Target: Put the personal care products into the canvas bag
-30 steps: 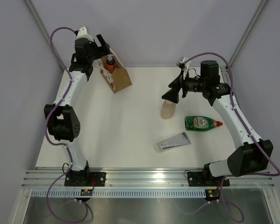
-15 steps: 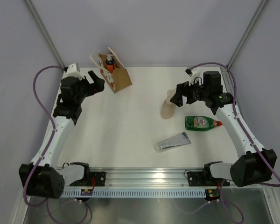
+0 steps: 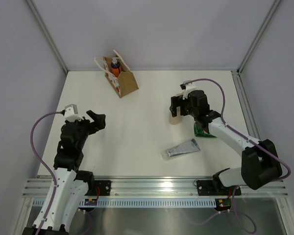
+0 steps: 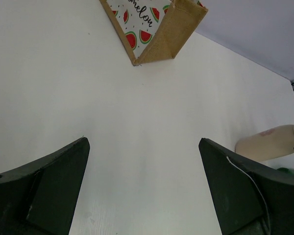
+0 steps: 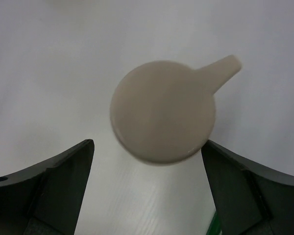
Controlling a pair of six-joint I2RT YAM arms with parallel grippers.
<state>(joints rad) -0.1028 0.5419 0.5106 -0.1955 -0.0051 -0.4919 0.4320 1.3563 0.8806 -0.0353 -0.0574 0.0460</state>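
The canvas bag [image 3: 123,83] stands at the far left with the orange bottle [image 3: 115,67] upright inside; its watermelon print [image 4: 137,22] faces my left wrist camera. My left gripper [image 3: 95,122] [image 4: 143,143] hangs open over bare table, well short of the bag. The beige pump bottle [image 3: 175,118] [image 5: 161,110] stands upright, and my right gripper [image 3: 179,107] [image 5: 147,143] is open directly above it, one finger on each side, not touching. The green red-capped bottle [image 3: 204,130] lies partly under the right arm. The silver-grey tube [image 3: 181,149] lies flat nearer the front.
The white table [image 3: 137,127] is framed by grey walls with metal posts at the back corners. A rail [image 3: 157,186] runs along the near edge. The purple cable [image 3: 39,132] loops beside the left arm.
The left arm has pulled back from the bag to the near left. The right arm has swung in and turned down over the beige pump bottle. No object has moved.
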